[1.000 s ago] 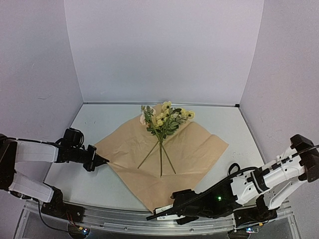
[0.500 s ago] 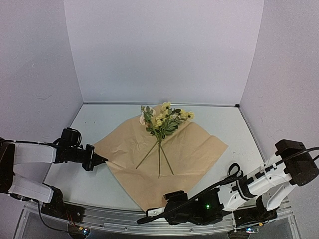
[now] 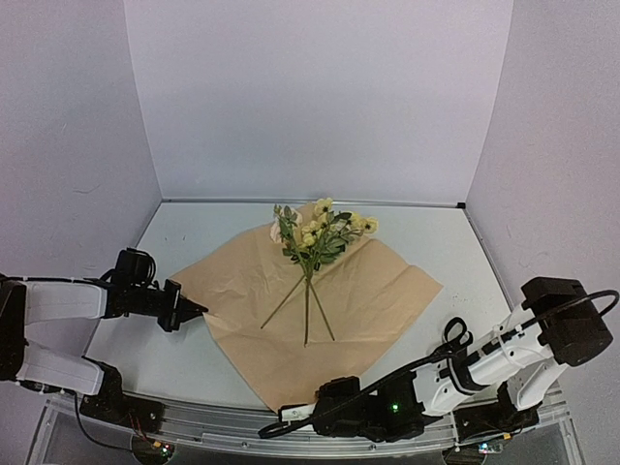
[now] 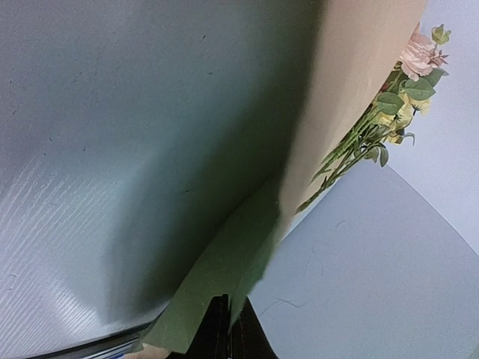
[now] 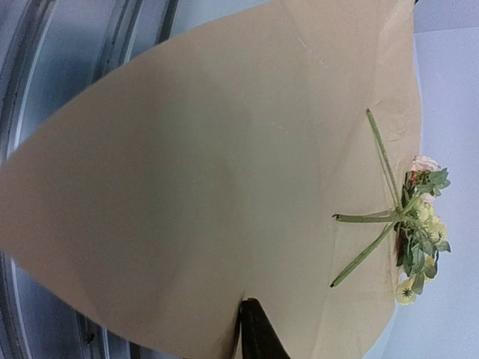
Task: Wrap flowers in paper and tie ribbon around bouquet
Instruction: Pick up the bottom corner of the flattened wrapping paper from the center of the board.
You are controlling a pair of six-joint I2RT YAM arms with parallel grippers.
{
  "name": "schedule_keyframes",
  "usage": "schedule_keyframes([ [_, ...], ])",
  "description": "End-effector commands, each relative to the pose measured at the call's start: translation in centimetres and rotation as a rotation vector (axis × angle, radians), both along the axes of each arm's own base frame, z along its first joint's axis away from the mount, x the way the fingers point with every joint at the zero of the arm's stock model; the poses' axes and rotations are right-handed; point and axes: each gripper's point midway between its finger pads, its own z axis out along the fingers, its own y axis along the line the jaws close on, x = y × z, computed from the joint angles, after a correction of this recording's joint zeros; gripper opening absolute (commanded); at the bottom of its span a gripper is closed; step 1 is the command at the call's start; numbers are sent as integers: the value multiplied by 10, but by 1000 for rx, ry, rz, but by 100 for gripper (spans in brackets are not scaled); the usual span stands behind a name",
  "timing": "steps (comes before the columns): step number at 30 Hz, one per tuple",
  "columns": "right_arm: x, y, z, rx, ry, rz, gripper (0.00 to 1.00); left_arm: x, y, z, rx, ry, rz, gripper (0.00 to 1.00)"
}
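The paper [image 3: 368, 291] lies tan face up as a diamond on the table. The flowers [image 3: 315, 232] rest on its far corner, their stems [image 3: 306, 310] pointing toward me. My left gripper [image 3: 199, 311] is shut on the paper's left corner. In the left wrist view, the olive-green underside [image 4: 224, 262] runs into the pinched gripper [image 4: 229, 318], and the flowers [image 4: 397, 105] are beyond. My right gripper [image 3: 286, 417] is shut on the near corner. In the right wrist view, its dark finger [image 5: 254, 329] presses on the tan paper [image 5: 187, 187], the flowers [image 5: 419, 232] at right. The ribbon is out of view.
A black looped object [image 3: 455, 334], perhaps scissors handles, lies on the table by the right arm. The metal rail [image 3: 194, 417] runs along the near edge. White walls enclose the table [image 3: 436, 232] on three sides.
The right arm slid left along the near edge and its gripper closed on the paper's near corner. The paper and flowers shifted slightly left. The left gripper drew back a little.
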Motion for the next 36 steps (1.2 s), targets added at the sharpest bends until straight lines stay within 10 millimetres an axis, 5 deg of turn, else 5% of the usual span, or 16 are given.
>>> schedule_keyframes([
  [1,2,14,29,84,-15,-12,0,-4,3,2,26,-22,-21,12],
  [9,-6,-5,54,98,174,-71,0,-5,36,18,325,-149,-87,52],
  [13,-19,-10,61,94,294,-101,0,2,60,59,521,-283,-115,55],
  [15,-21,-11,61,91,326,-121,0,8,56,78,535,-366,-151,55],
  [18,-21,-10,63,113,356,-157,0,22,33,89,547,-448,-246,55],
  [21,-20,-8,66,133,385,-186,0,36,-17,89,568,-522,-392,55],
  [26,-14,-7,68,149,394,-220,0,61,-92,65,549,-557,-562,46],
  [31,-6,-9,70,167,393,-254,0,71,-133,29,574,-533,-670,33],
  [36,-3,-6,70,170,398,-268,0,67,-153,-7,600,-496,-758,16],
])
